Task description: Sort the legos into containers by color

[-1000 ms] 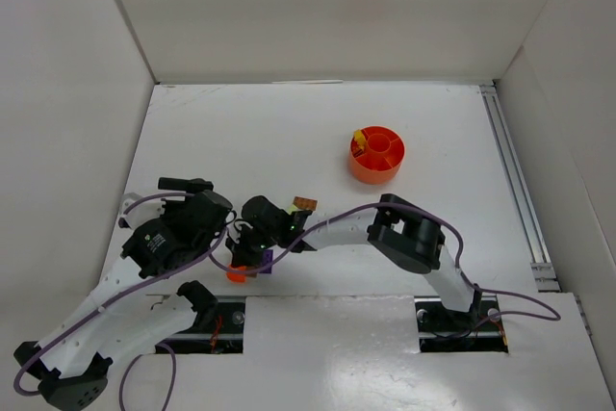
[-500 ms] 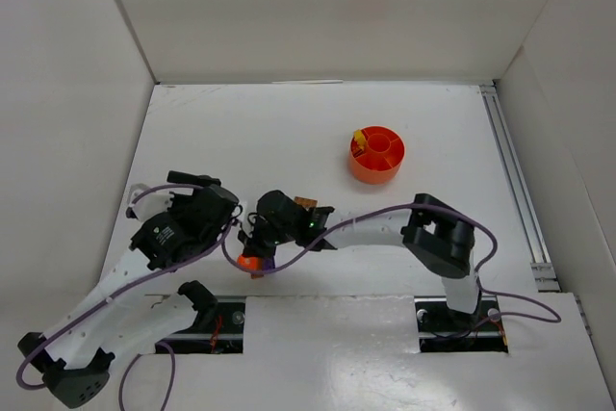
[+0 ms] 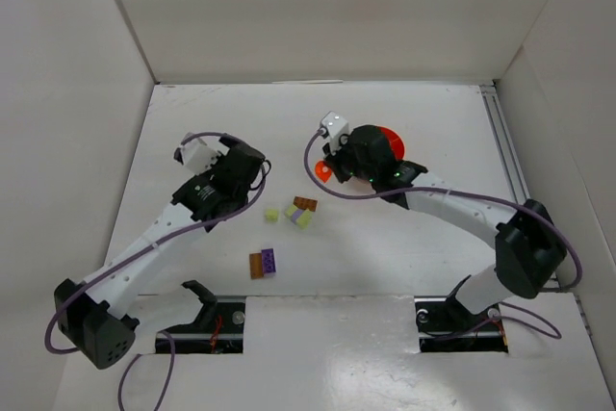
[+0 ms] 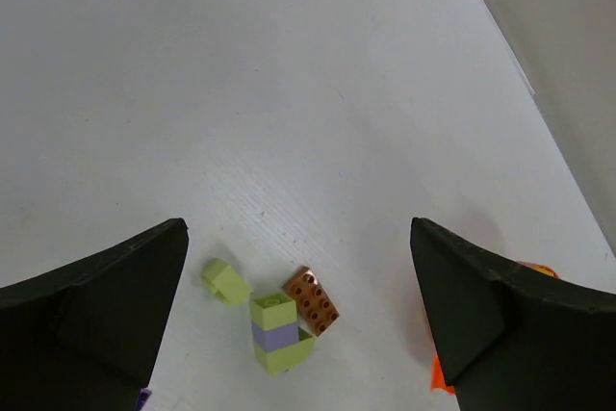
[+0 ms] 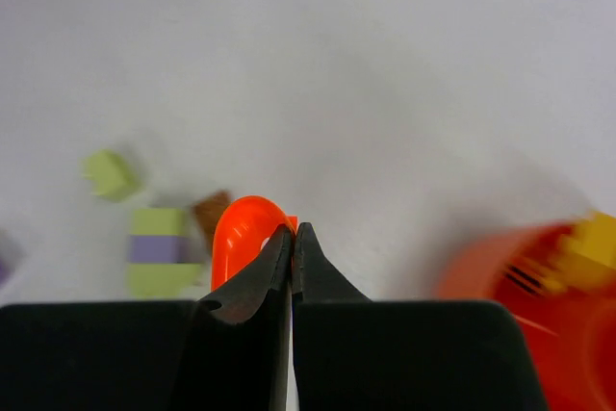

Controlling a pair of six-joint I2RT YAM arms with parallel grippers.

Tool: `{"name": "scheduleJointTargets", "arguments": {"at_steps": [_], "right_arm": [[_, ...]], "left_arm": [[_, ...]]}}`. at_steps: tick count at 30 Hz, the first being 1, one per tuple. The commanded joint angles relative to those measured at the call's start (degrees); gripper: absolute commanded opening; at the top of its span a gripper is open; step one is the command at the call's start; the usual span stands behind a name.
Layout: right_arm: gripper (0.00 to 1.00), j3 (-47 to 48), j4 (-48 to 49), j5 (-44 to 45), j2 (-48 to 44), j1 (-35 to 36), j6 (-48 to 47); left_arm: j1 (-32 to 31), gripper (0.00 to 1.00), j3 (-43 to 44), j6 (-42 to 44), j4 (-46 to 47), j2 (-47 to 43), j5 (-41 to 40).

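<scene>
From above, the left gripper (image 3: 260, 183) hangs with its jaws spread over the table (image 3: 192, 113), left of centre. It is just beside a cluster of legos: a pale yellow-green brick (image 3: 272, 212), a brown-orange brick (image 3: 305, 204) and a yellow-green and purple stack (image 3: 297, 218). A brown and purple pair (image 3: 263, 262) lies closer to the near edge. The right gripper (image 3: 329, 168) pinches a small orange rounded piece (image 3: 321, 171) between the cluster and the orange-red dish (image 3: 393, 141), which sits right of centre. In the left wrist view the fingers (image 4: 106, 286) stand wide apart, with the cluster low between them. In the right wrist view the jaws are pressed together on the orange piece, and the dish at the right holds a blurred yellow brick (image 5: 592, 238).
</scene>
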Motion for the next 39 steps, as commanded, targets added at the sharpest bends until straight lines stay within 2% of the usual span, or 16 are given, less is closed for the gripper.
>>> {"name": "scheduleJointTargets", "arguments": {"at_steps": [1, 2, 6, 9, 14, 30, 36, 39], "right_arm": [[0.0, -1.2, -4.5, 11.3, -7.1, -3.9, -5.8], [0.0, -1.8, -5.1, 13.3, -8.1, -4.7, -7.2], [0.0, -3.2, -5.1, 19.0, -11.0, -7.2, -16.9], [0.0, -3.7, -5.1, 22.5, -10.5, -8.5, -21.0], [0.0, -4.4, -4.6, 25.0, -7.7, -8.5, -25.7], [0.0, -2.9, -4.1, 35.5, -0.1, -6.2, -28.0], [0.08, -2.9, -4.1, 38.6, 1.0, -4.1, -28.0], [0.08, -2.9, -3.5, 41.1, 1.0, -2.9, -29.1]], "left_arm": [[3.4, 1.0, 3.8, 15.0, 11.3, 4.1, 10.3], [4.1, 1.0, 4.8, 18.4, 13.6, 5.4, 14.5], [6.7, 1.0, 5.3, 24.9, 17.5, 10.5, 22.9], [8.1, 1.0, 5.3, 27.2, 18.9, 13.5, 26.7], [8.7, 1.0, 5.8, 28.6, 19.4, 16.7, 27.8], [9.3, 1.0, 4.2, 33.1, 24.2, 20.4, 32.8], [9.3, 1.0, 3.6, 33.1, 24.2, 20.4, 32.8], [9.3, 1.0, 3.6, 33.1, 24.2, 20.4, 32.8]]}}
